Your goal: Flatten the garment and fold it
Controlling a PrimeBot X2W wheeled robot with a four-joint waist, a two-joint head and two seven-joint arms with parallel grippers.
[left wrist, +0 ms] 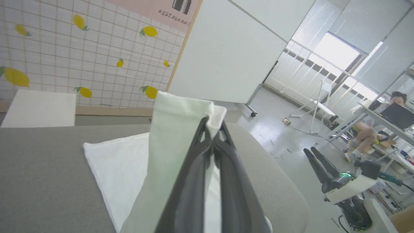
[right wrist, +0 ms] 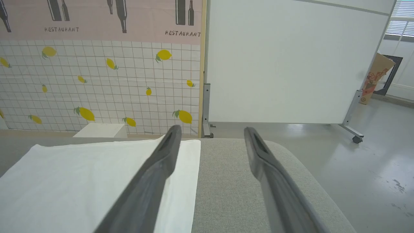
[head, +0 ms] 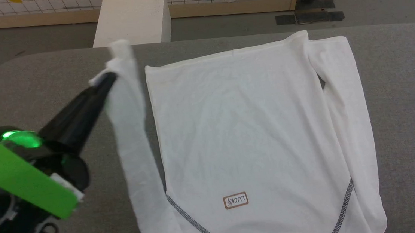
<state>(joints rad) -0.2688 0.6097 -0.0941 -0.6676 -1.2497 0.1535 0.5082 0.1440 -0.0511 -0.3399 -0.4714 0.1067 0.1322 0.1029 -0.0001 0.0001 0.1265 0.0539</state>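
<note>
left gripper (head: 108, 79) lower left, clamped on sleeve cuff of garment (head: 246, 128) | garment flat mid-frame on grey table (head: 39, 78) | patch (head: 235, 200) reads LUCKY, inverted | right gripper (right wrist: 210, 132) spread wide, bare table edge ahead | wall poster (right wrist: 182, 33): RESTAURANT

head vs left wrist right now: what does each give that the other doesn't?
Head adds: the LUCKY label, grey zigzag seams and the other sleeve lying flat.
Left wrist adds: the right gripper, a whiteboard and a seated person.
Both: the left gripper shut on a lifted sleeve, the shirt, the grey table and a white box.
</note>
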